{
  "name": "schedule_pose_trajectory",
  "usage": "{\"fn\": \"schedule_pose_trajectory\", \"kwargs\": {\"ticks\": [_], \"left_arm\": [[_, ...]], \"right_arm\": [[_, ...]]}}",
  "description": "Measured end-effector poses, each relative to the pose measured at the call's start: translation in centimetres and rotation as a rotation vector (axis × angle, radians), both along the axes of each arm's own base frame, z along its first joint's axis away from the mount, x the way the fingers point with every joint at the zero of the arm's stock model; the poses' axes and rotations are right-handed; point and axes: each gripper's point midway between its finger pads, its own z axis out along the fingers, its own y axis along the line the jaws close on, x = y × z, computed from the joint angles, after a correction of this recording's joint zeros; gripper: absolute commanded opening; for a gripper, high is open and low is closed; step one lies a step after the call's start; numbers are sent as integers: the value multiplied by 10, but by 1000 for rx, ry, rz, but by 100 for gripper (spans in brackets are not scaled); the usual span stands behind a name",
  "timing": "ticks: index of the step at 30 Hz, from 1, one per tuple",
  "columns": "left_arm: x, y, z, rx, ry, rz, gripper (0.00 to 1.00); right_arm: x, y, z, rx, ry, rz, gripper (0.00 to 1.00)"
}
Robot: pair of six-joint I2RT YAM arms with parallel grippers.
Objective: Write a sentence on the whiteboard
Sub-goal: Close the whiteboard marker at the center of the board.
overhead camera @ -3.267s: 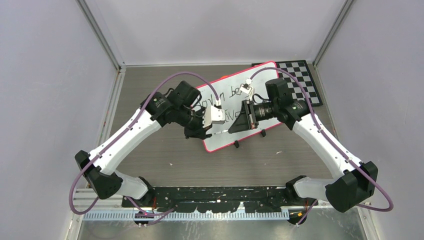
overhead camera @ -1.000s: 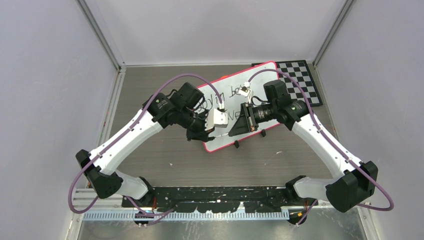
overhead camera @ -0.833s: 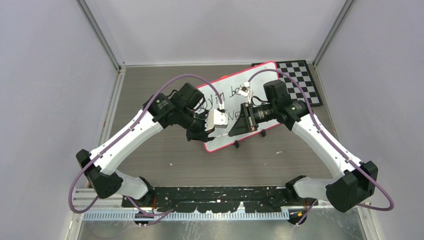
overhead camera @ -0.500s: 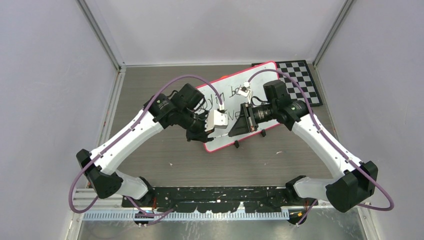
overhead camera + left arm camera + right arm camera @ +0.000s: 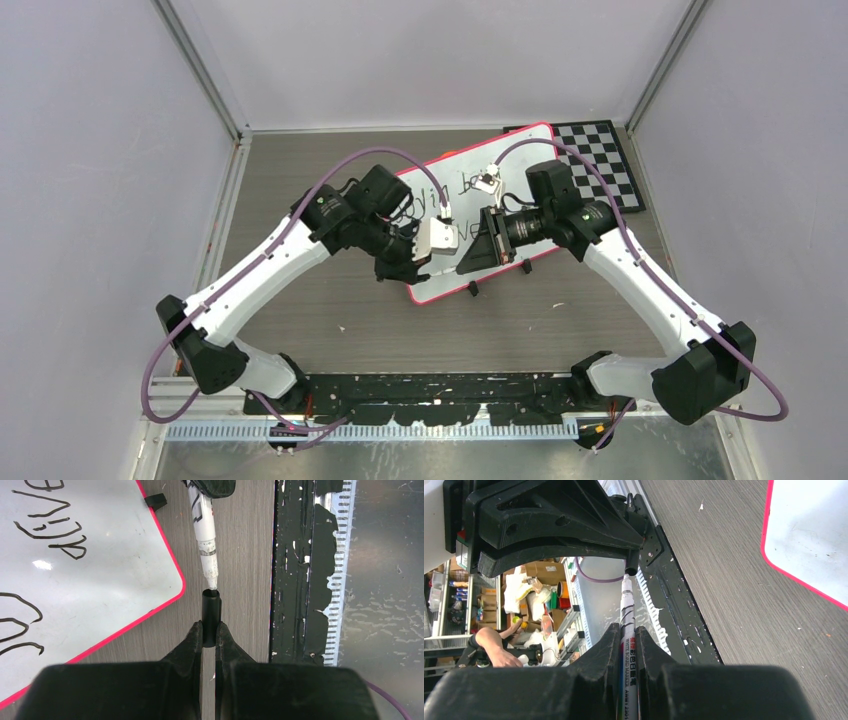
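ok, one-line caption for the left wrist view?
Left end effector holds a black cylindrical cap at the tip of a white marker, beside the pink-rimmed white whiteboard.

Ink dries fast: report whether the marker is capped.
Uncapped. The marker shows a bare tip at the mouth of the cap, not pushed in; left gripper grips that cap.
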Motion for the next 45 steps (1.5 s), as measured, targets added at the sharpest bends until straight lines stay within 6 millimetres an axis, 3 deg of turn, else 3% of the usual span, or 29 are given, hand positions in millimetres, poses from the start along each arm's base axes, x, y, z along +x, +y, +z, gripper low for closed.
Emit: {"fn": "schedule_pose_trajectory", "kwargs": {"ticks": [16,22,26,30,45], "left_arm": [[2,-10,5,-16,46,39,0],[14,-24,8,-26,70,93,0],[24,-25,0,23,59,124,0],[26,-26,-8,77,37,136,0],[32,-21,-5,201,-164,170,0]], "right_arm": [[5,2,-3,-28,-23,-14,0],[16,5,-4,-57,-48,-49,0],[24,7,-11,-81,-43,-67,0],[25,10,-18,-109,-37,-79,0],[28,16,-18,-83,33,-119,0]]}}
